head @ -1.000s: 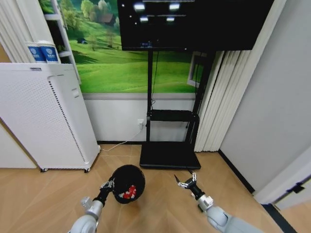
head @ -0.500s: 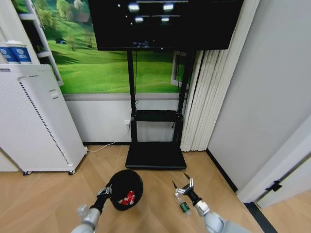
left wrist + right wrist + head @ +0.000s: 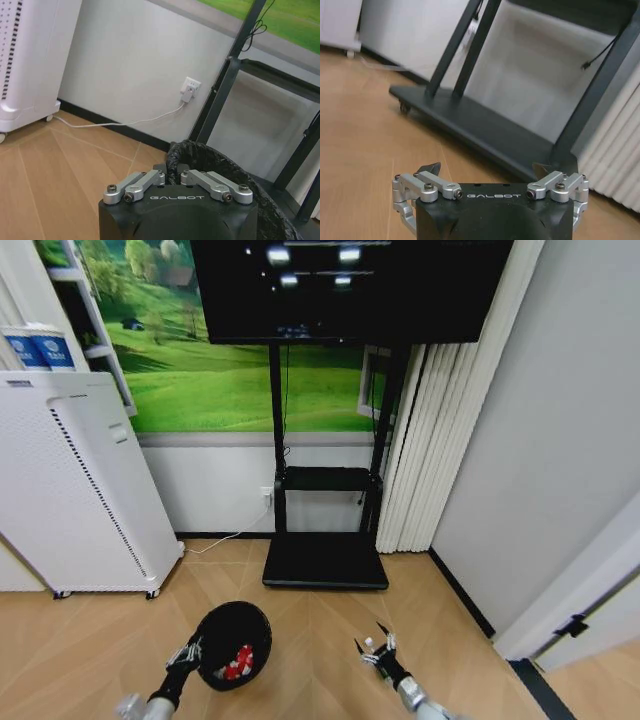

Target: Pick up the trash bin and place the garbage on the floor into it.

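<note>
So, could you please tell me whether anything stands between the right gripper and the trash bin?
Nothing visible does. Bare parquet floor lies between the open right gripper and the trash bin, which the left gripper holds by its rim.

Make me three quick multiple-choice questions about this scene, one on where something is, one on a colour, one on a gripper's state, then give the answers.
1. Where is the bin?
A. on the TV stand's base
B. held at its rim by the left gripper
C. on top of the white appliance

2. What colour shows on the trash inside the bin?
A. red and white
B. blue
C. yellow

3. How are the right gripper's fingers?
A. shut on a bottle
B. shut on the bin
C. spread open

Answers: 1 B, the left gripper clamps the bin by its rim. 2 A, red-and-white trash lies in it. 3 C, the right gripper has its fingers apart over the floor.
</note>
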`<state>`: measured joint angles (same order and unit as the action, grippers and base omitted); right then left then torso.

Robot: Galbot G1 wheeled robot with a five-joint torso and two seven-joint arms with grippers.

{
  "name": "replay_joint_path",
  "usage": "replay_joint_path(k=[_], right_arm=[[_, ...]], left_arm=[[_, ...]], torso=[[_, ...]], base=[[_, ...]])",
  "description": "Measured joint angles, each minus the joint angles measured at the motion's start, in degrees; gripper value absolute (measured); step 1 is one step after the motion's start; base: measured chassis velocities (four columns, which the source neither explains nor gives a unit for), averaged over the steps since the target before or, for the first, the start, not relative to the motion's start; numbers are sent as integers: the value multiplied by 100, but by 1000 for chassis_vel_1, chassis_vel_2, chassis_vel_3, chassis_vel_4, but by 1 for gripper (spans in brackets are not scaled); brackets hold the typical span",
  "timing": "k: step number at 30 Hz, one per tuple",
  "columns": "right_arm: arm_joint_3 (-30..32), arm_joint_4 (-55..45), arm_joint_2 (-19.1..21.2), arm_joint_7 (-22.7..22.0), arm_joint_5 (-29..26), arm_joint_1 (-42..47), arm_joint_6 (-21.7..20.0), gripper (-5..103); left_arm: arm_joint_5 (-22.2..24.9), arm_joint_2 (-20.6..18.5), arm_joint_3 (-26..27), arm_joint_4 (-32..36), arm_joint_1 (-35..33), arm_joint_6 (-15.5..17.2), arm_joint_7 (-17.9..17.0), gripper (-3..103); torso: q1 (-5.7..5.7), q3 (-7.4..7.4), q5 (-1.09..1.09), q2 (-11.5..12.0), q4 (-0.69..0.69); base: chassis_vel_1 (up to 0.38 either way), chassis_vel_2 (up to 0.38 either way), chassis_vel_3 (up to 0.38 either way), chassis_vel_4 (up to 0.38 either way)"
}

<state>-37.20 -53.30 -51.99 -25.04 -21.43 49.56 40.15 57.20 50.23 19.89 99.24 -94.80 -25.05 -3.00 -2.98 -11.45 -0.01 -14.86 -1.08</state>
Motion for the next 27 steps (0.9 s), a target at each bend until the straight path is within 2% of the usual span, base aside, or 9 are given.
replay_joint_path(k=[2, 8, 21, 27], right_arm=[[-29, 240, -15, 55, -17, 49, -36, 100], [-251, 461, -79, 66, -47, 127, -189, 100], [-639, 1073, -193, 63, -267, -101, -489, 100], [-851, 1311, -310, 16, -198, -129, -548, 100]], left_arm=[[-57, 156, -7, -137, -24, -38, 66, 8], [-98, 285, -170, -268, 115, -58, 93, 8], [-111, 312, -282, -357, 242, -61, 154, 8], [-94, 276, -329, -455, 370, -63, 169, 8]], torso=[[0, 0, 0, 0, 0], [0, 0, 3, 0, -2], [0, 0, 1, 0, 0], [0, -1, 1, 0, -2]], base=[[0, 0, 0, 0], [0, 0, 0, 0], [0, 0, 0, 0], [0, 0, 0, 0]])
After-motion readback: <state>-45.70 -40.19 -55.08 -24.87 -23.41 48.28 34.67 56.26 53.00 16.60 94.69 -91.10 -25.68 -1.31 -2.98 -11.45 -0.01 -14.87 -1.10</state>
